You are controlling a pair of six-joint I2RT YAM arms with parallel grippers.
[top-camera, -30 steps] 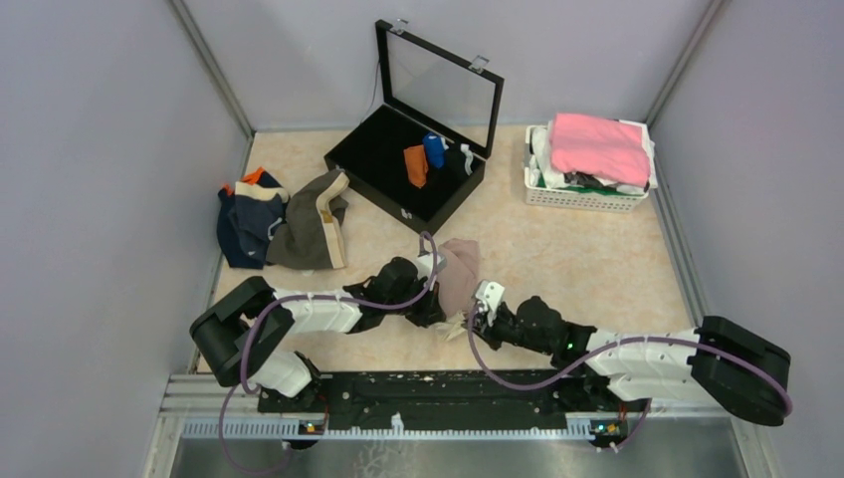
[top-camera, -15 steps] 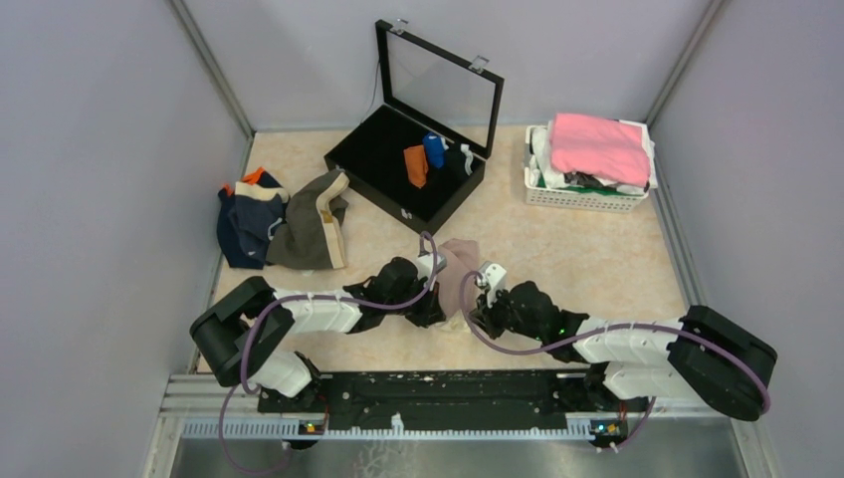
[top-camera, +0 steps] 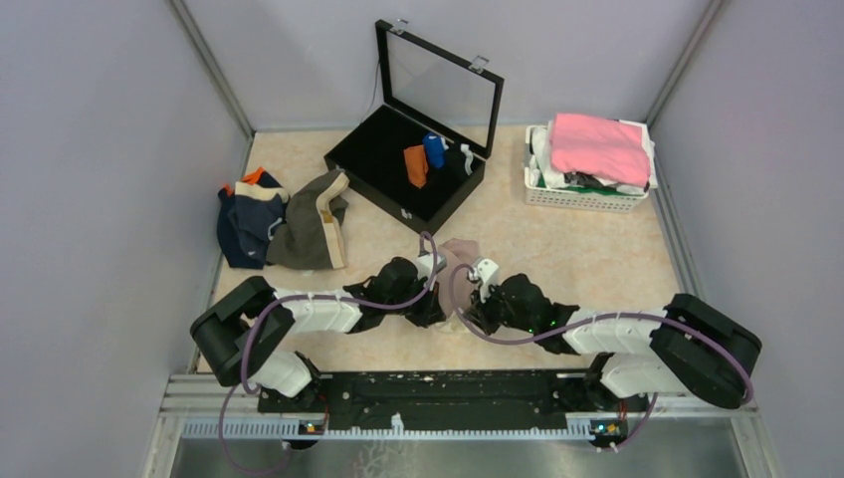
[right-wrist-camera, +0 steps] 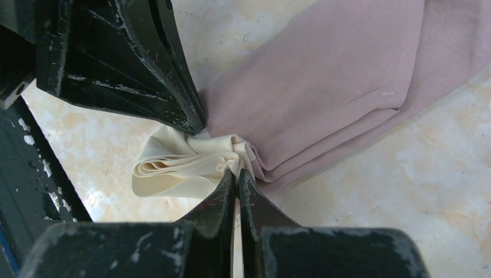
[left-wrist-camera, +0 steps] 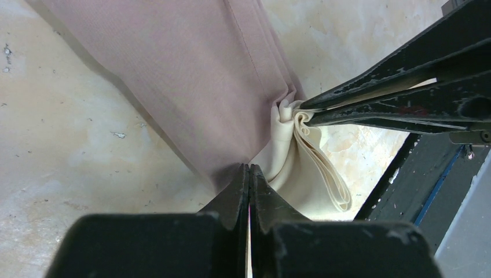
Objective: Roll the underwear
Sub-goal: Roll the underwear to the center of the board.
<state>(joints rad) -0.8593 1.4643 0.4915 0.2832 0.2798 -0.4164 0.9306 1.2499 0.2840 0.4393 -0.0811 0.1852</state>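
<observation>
Step in hand: start of the roll on the pale briefs (top-camera: 460,251), judged from the grip at their near end
Pale briefs, position: flat on the desk (top-camera: 587,264), centre front, folded into a long strip that runs away from the arm bases
Left tool (left-wrist-camera: 249,169): jaws pressed together, pinching the left corner of the strip where the pink cloth meets the cream waistband (right-wrist-camera: 179,165)
Right tool (right-wrist-camera: 237,172): jaws pressed together on the gathered waistband folds, just beside the left tool's tip
Waistband, condition: bunched into layered folds at the near end of the strip; as the thickest edge it probably serves as the core of the roll
Reason for paired grip: holding both sides of one end keeps that edge level, so the strip can be turned over evenly rather than skewing
Waiting stock: navy briefs (top-camera: 242,227) and olive-brown briefs (top-camera: 315,227) lie crumpled together at the left edge of the desk, well apart from the work
Finished stock: an orange roll (top-camera: 416,165) and a blue roll (top-camera: 434,149) sit in the open black case (top-camera: 373,159) at the back, apparently the destination
Not part of the job: white basket (top-camera: 582,199) at back right, pink cloth (top-camera: 600,146) on top
Risk: the soft waistband may slip from one tool, leaving the roll loose
</observation>
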